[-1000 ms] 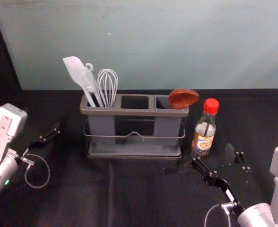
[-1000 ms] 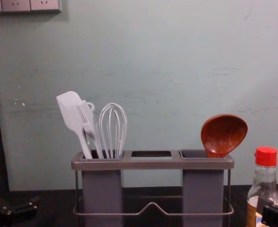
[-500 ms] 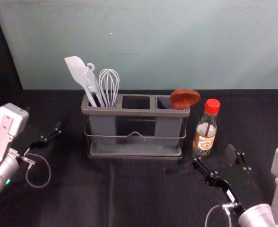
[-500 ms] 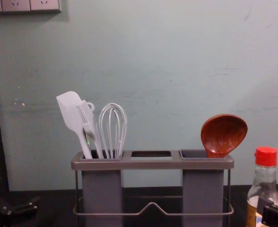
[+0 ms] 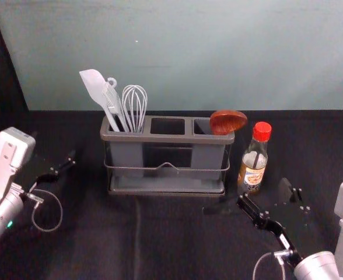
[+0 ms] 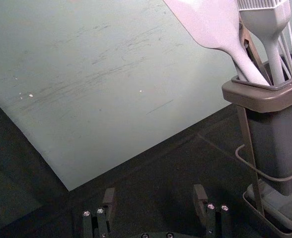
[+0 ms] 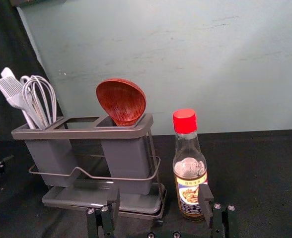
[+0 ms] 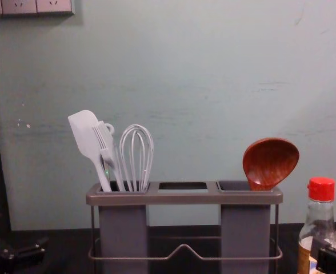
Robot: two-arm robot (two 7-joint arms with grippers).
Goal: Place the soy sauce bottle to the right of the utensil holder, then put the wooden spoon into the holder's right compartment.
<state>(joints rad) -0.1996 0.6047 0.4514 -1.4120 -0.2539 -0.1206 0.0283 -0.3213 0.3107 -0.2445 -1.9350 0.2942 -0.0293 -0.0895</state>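
Black fingers of the right gripper (image 5: 263,195) stand wide apart with nothing between them, in front and to the right of the utensil holder (image 5: 168,139). The left gripper (image 5: 52,149) is parked off the holder's left end, its fingers spread too, gripping nothing.

Nearest the right gripper, the soy sauce bottle (image 5: 252,169) stands upright just right of the holder, beyond the fingertips; in the right wrist view one finger overlaps its lower part, and I can't tell whether they touch. A wire rail (image 5: 165,165) runs across the holder's front. The wooden spoon (image 5: 228,121) sits bowl up in the holder's right compartment, beyond the gripper. A pale spatula (image 5: 93,84), a brush (image 6: 275,25) and a whisk (image 5: 133,108) lean in the left one.

Clear glass narrows to a red cap on the bottle, above a printed label. The spoon's round bowl is glossy reddish wood with visible grain. Smooth grey cups hang in the holder's brownish frame, on dark cloth (image 5: 90,233).
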